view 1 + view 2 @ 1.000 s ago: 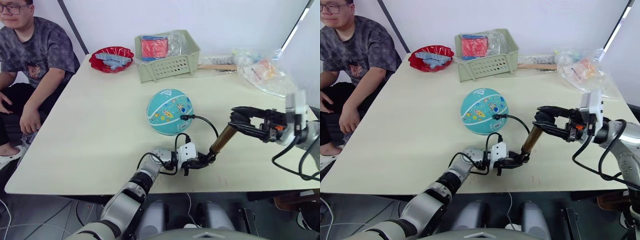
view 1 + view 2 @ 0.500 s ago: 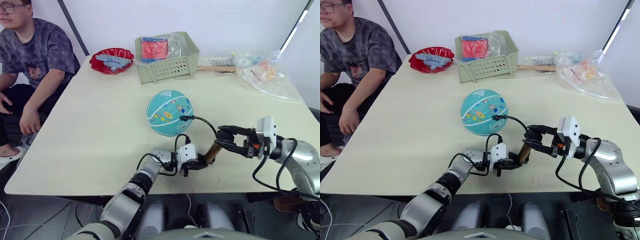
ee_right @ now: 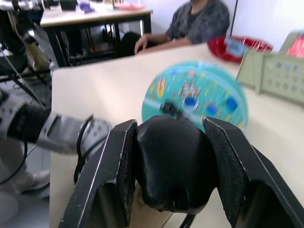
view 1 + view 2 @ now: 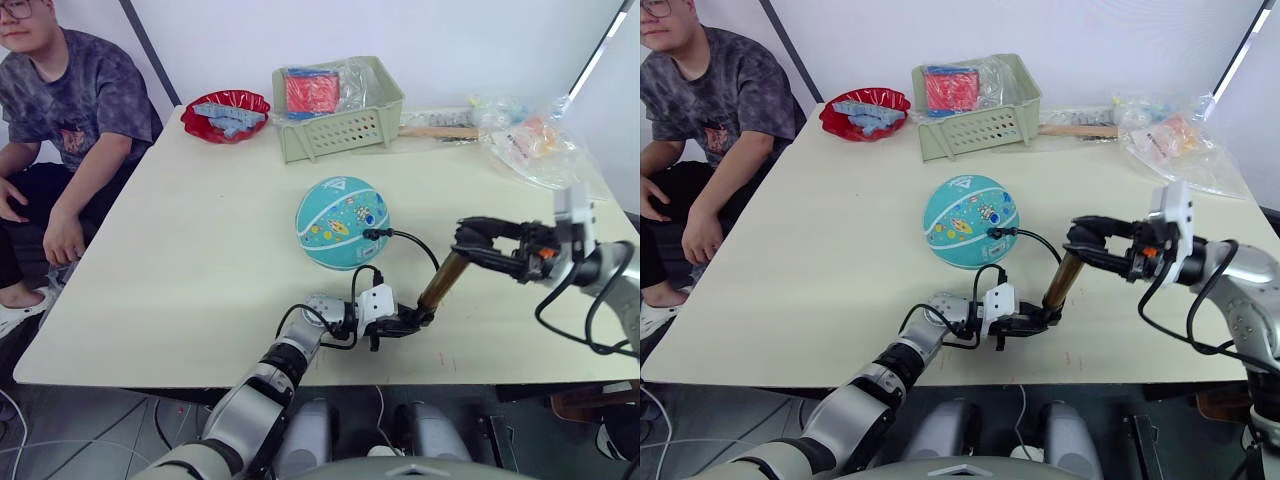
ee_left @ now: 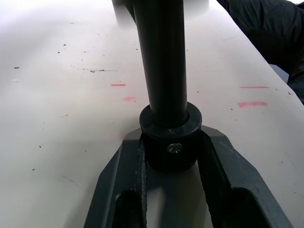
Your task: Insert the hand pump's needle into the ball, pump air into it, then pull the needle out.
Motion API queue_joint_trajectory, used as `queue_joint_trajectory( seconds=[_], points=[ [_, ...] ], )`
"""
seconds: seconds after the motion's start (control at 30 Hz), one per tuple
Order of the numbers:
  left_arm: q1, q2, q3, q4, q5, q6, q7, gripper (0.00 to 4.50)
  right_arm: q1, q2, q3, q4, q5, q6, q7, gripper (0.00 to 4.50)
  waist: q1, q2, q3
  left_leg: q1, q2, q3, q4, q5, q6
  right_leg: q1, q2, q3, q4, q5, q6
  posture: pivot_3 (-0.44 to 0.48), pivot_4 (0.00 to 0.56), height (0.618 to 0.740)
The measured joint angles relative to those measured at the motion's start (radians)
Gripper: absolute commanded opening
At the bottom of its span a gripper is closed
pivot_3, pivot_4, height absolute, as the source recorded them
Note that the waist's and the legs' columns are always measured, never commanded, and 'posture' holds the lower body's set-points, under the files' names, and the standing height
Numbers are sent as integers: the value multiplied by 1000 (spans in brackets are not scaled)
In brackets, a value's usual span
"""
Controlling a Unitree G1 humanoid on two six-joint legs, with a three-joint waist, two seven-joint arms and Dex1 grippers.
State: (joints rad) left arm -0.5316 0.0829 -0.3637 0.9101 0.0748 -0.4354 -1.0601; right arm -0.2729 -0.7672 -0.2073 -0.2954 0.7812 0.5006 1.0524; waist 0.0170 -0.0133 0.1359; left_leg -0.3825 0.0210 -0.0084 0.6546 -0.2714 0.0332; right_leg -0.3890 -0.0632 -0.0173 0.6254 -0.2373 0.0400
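The teal ball [image 4: 342,222] rests mid-table. A small black needle fitting [image 4: 369,235] sits against its near right side, and the pin itself is hidden. A thin black hose [image 4: 418,245] arcs from the fitting to the hand pump [image 4: 441,281]. The pump's bronze barrel stands tilted near the front edge. My left gripper [image 4: 412,321] is shut on the pump's black bottom cap [image 5: 170,142]. My right gripper [image 4: 478,239] is shut on the black handle [image 3: 173,164] at the top. The handle meets the top of the barrel.
A green basket [image 4: 340,125] and a red bowl [image 4: 225,112] stand at the back. Plastic bags [image 4: 535,148] lie back right, with a wooden stick [image 4: 438,132] beside the basket. A person [image 4: 60,110] sits at the table's left side.
Half a second ago the right gripper had pushed the handle down. It has now drawn the handle back up and to the right. The left gripper and ball stayed put.
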Motion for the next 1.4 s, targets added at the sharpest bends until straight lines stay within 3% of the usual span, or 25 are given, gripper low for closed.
queue_joint_trajectory(
  seconds=[0.47, 0.63, 0.8, 1.4],
  points=[
    [-3, 0, 0, 0, 0, 0, 0, 1070, -146, -90, -125, 24, 163, 131, -22, 1687, -1, 2, 3, 0, 0, 0, 0, 0, 0, 0, -1, 0, 0, 2, 4, 0, 150, 738],
    [2, 1, -3, -3, 1, 0, 0, 1070, -52, -88, -123, -39, 120, 70, -9, 1687, 0, 2, 1, 1, 0, 0, 0, 0, 0, 1, 0, 0, 0, 2, 4, 0, 150, 738],
    [8, 5, -1, -4, 2, 0, 12, 1070, 46, -58, -66, -54, 39, -28, 9, 1687, -3, -3, -3, 3, 1, 0, 0, 0, 0, 3, 0, 0, 0, -2, 4, 0, 150, 738],
    [7, 6, -3, -1, 11, 8, 14, 1070, 178, 91, 185, 45, -254, -310, 14, 1686, -3, -8, -15, 4, 1, 0, 0, 0, 0, 3, 1, 0, 0, 0, 0, 0, 150, 738]
  ],
)
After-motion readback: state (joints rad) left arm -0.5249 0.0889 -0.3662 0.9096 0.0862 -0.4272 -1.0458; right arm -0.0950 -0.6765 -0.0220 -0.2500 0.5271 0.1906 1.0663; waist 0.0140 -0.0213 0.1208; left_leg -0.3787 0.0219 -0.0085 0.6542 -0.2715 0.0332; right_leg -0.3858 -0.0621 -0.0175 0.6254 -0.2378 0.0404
